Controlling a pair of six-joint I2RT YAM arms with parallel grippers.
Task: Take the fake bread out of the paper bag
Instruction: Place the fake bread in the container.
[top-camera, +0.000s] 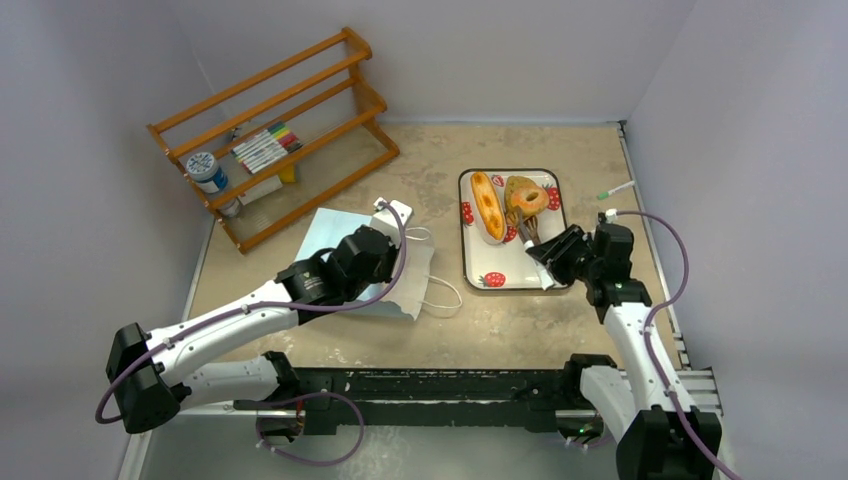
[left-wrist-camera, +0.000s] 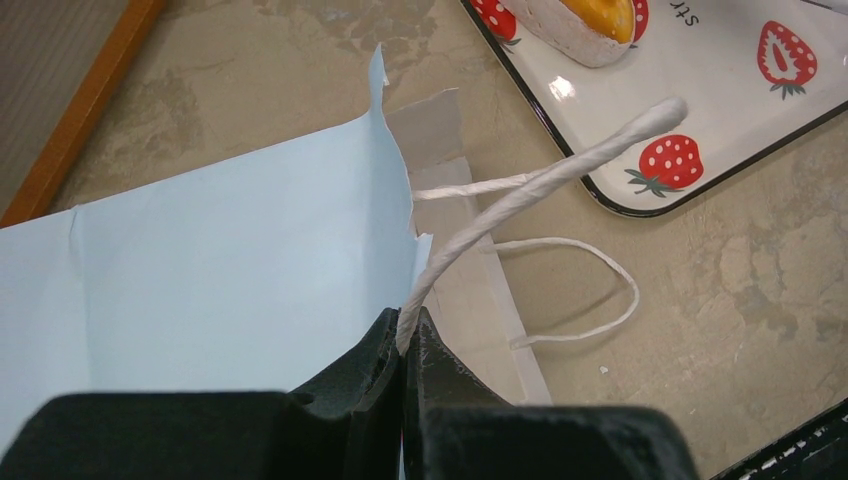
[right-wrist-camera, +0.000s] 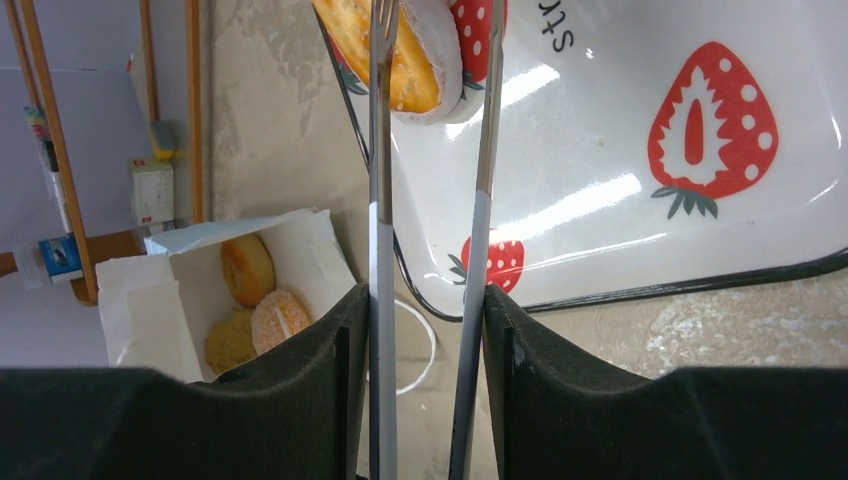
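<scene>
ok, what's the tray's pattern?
The tray is white with red strawberries and a black rim; right wrist view shows it best.

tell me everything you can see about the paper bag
The paper bag is light blue paper, white inside, lying on its side on the table left of the strawberry tray, open mouth toward it. Two white string handles: one is pinched in the shut jaws of the left gripper, the other lies loose on the table. Three golden pastries show inside.
</scene>
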